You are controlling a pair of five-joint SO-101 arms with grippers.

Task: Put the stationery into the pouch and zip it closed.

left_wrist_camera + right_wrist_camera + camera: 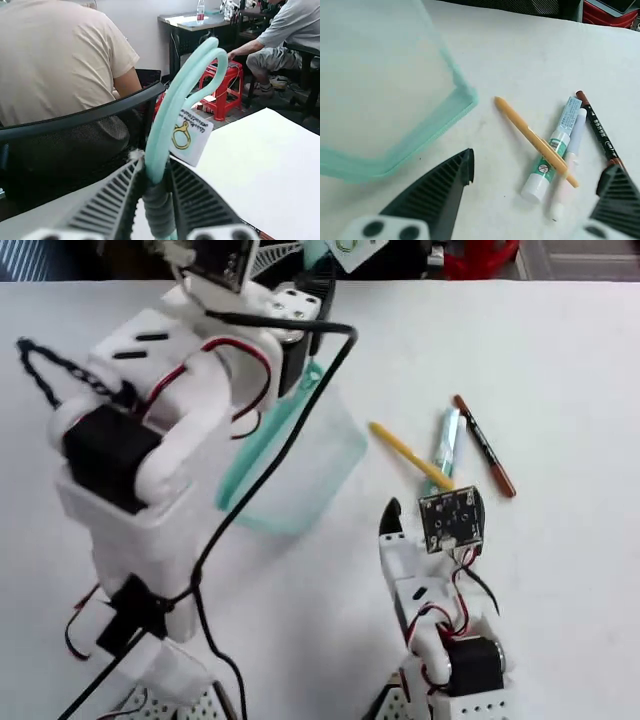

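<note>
A translucent teal pouch (300, 465) hangs tilted over the white table (560, 360), lifted by its teal rim. My left gripper (297, 340) is shut on that rim; the left wrist view shows the teal loop (185, 85) and a white tag (191, 135) rising from between the fingers (197, 200). A yellow pen (410, 455), a white-and-teal tube (447, 440) and a brown pen (485, 445) lie together right of the pouch. My right gripper (430, 502) stands open just in front of them. In its wrist view the yellow pen (535, 140), tube (552, 145), brown pen (597, 127) and pouch (380, 85) are visible.
A black cable (285, 445) from the left arm crosses in front of the pouch. A braided black cord (40, 370) sticks out from the left arm above the table's far left. Beyond the table edge stand a mesh chair (80, 135) with a seated person and a red stool (227, 90).
</note>
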